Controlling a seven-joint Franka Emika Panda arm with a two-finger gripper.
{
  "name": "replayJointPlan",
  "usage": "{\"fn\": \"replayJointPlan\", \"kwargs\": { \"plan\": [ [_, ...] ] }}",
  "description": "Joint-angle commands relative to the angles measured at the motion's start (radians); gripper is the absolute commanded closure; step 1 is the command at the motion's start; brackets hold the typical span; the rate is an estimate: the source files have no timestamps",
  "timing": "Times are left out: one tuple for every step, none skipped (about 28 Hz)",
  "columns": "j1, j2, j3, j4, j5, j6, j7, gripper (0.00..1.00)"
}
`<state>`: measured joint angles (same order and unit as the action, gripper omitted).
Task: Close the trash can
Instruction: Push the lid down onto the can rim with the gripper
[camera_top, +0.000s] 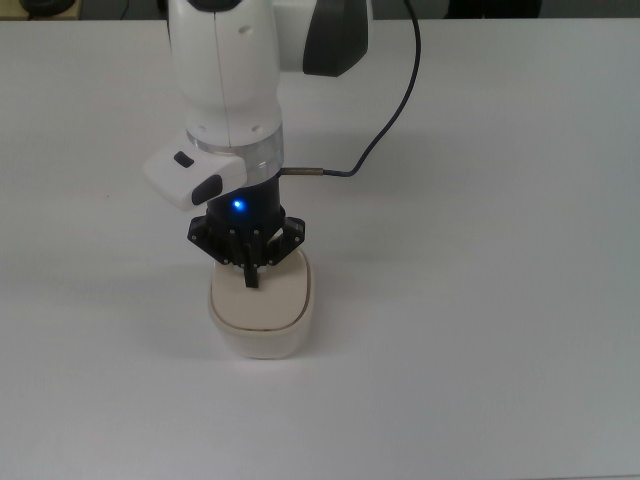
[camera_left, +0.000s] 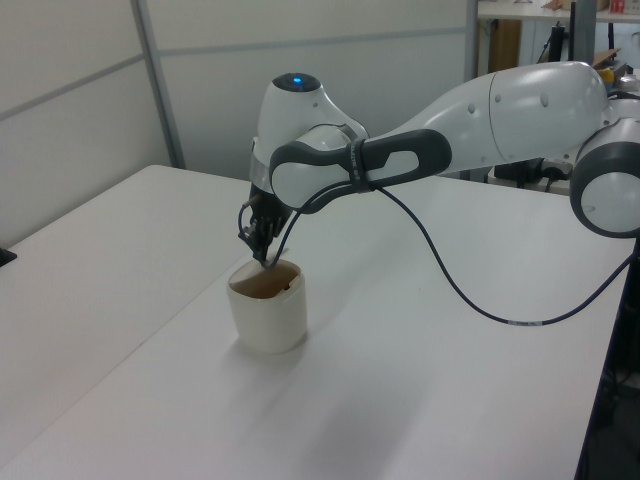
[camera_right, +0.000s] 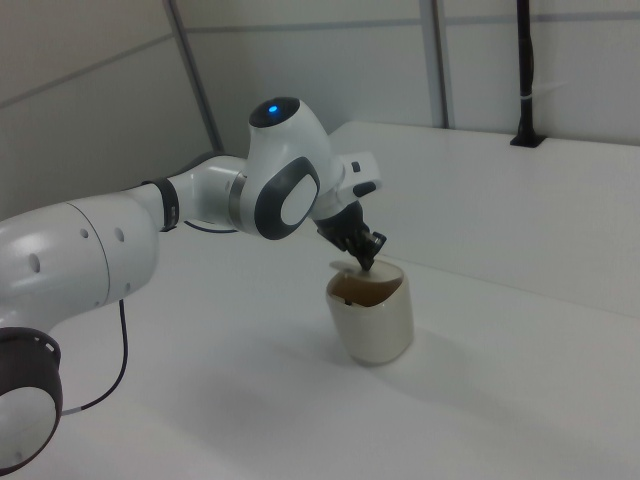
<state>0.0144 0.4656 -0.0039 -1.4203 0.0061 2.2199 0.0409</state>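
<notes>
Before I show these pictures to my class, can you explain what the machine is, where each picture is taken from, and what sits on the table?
The white machine is a robot arm ending in a black two-finger gripper. One picture looks straight down; the other two look from opposite sides of the white table. On the table stands one thing: a small cream plastic trash can with a rounded outline. Its flat matching lid is tipped down into the opening rather than lying flush with the rim, most clearly in the right view. The gripper's shut fingertips press on the lid near its back edge. Nothing is held.
</notes>
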Motion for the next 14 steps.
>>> {"fn": "replayJointPlan", "kwargs": {
  "plan": [
    [0.003,-0.022,-0.005,-0.043,0.015,-0.075,-0.05,1.0],
    [0.004,-0.022,-0.007,-0.048,0.014,-0.084,-0.052,1.0],
    [0.006,-0.021,-0.005,-0.052,0.012,-0.089,-0.052,1.0],
    [0.007,-0.019,-0.005,-0.057,0.012,-0.092,-0.052,1.0],
    [0.01,-0.016,-0.005,-0.069,0.011,-0.092,-0.052,1.0],
    [0.01,-0.015,-0.005,-0.075,0.009,-0.092,-0.052,1.0],
    [0.01,-0.012,-0.005,-0.078,0.009,-0.092,-0.052,1.0],
    [0.012,-0.01,-0.005,-0.083,0.009,-0.092,-0.052,1.0],
    [0.012,-0.008,-0.005,-0.086,0.009,-0.092,-0.052,1.0],
    [0.012,-0.007,-0.005,-0.089,0.008,-0.092,-0.052,1.0],
    [0.012,-0.005,-0.005,-0.091,0.008,-0.092,-0.052,1.0],
    [0.012,-0.004,-0.005,-0.091,0.009,-0.092,-0.052,1.0],
    [0.012,-0.004,-0.005,-0.091,0.009,-0.092,-0.052,1.0],
    [0.012,-0.004,-0.005,-0.091,0.008,-0.092,-0.052,1.0]
  ]
}}
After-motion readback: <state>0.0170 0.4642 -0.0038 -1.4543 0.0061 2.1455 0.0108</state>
